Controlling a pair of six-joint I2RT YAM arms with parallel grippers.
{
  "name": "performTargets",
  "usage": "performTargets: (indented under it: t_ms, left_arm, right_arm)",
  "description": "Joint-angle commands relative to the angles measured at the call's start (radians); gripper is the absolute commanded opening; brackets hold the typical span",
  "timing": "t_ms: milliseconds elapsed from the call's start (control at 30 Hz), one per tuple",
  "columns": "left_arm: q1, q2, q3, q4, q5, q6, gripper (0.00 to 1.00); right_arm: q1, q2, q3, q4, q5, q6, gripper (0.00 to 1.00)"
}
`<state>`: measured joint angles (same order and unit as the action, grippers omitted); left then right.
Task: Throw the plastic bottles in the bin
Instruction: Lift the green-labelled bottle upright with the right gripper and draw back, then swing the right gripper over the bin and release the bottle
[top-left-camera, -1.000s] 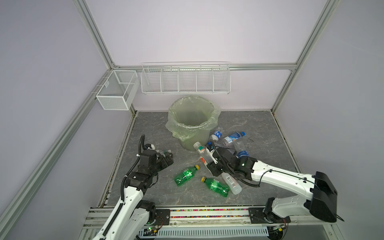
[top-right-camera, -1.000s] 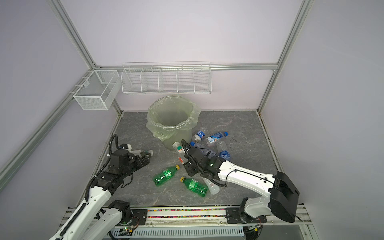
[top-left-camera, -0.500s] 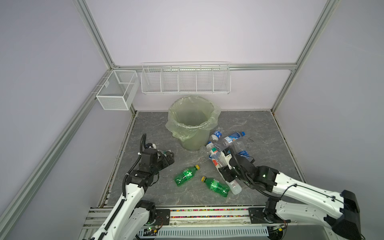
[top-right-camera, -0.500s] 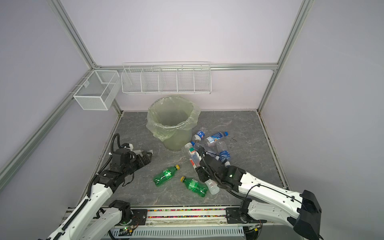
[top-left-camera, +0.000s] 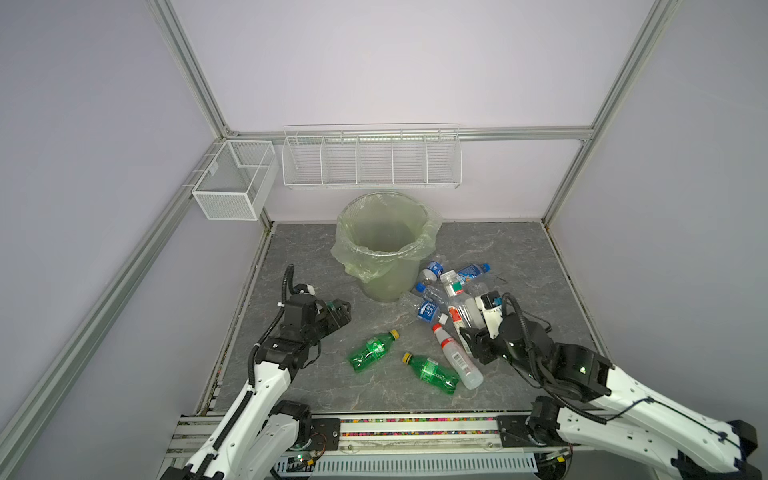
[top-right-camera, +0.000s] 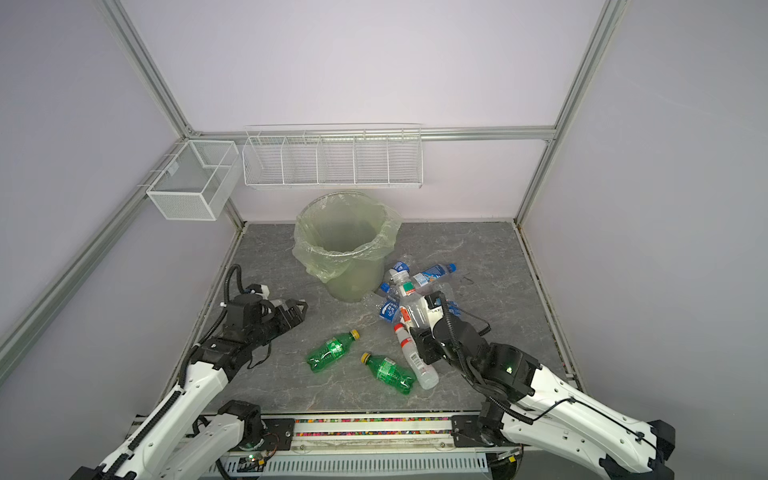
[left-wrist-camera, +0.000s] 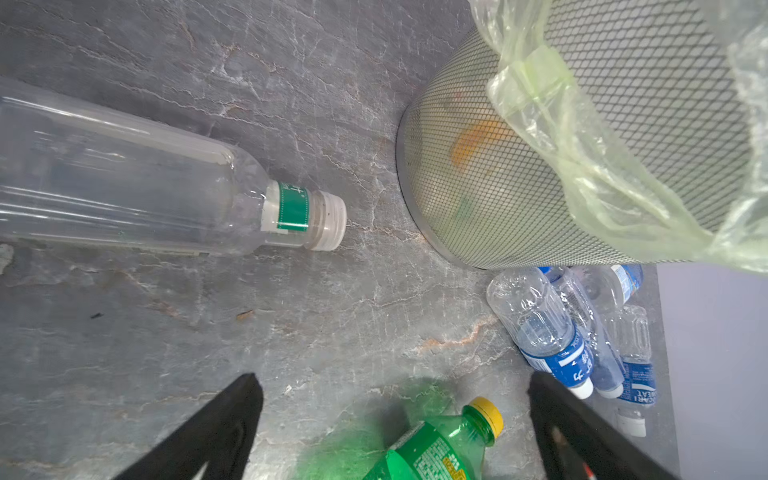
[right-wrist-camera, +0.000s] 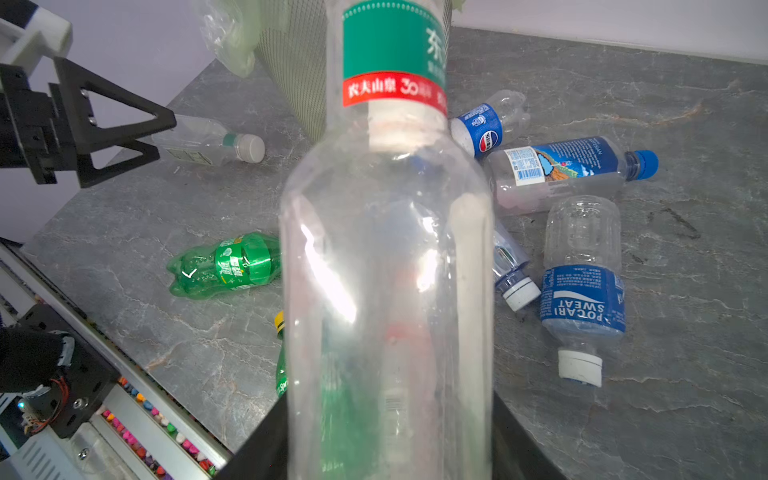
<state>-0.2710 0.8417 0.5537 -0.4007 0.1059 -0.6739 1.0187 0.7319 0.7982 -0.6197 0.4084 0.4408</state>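
Note:
My right gripper (right-wrist-camera: 390, 419) is shut on a clear plastic bottle (right-wrist-camera: 386, 257) with a green and red label, gripping its body. In both top views that gripper (top-left-camera: 468, 332) (top-right-camera: 417, 330) holds the bottle (top-left-camera: 459, 301) (top-right-camera: 411, 307) tilted over the pile to the right of the bin (top-left-camera: 386, 249) (top-right-camera: 345, 245). Two green bottles (top-left-camera: 372, 350) (top-left-camera: 432, 373) lie at the front. My left gripper (top-left-camera: 343, 313) (left-wrist-camera: 395, 399) stands open above the floor, near another clear bottle.
Blue-labelled bottles (top-left-camera: 428, 309) (top-left-camera: 471, 272) lie beside the bin. A red-capped clear bottle (top-left-camera: 455, 357) lies at the front. Another clear bottle (left-wrist-camera: 145, 178) lies near my left gripper. White wire baskets (top-left-camera: 370, 158) (top-left-camera: 232, 183) hang on the walls.
My right gripper has drawn back to the right and up, carrying the clear bottle. The left arm has barely moved and stays open.

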Motion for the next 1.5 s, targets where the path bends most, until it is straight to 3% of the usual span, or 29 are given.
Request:
performTargets:
  t_ms: [0,567,967,1300,1467]
  left_arm:
    - [0.0,-0.001,0.039,0.012,0.005,-0.008,1.0]
    - [0.001,-0.034,0.026,-0.007,-0.008,-0.011,1.0]
    - [0.0,-0.032,0.02,0.003,0.005,-0.012,1.0]
    - [0.0,-0.07,-0.022,-0.008,-0.01,-0.002,1.0]
    - [0.001,-0.063,-0.02,-0.009,-0.018,0.011,1.0]
  right_arm:
    - [-0.002,-0.017,0.045,-0.017,0.032,-0.012,0.55]
    - [-0.015,0.048,0.246,0.003,0.04,-0.097,0.55]
    - [-0.07,0.242,0.481,-0.01,-0.003,-0.155,0.54]
    - [-0.081,0.158,0.348,0.048,-0.015,-0.142,0.54]
    - [-0.08,0.199,0.361,0.088,-0.05,-0.154,0.54]
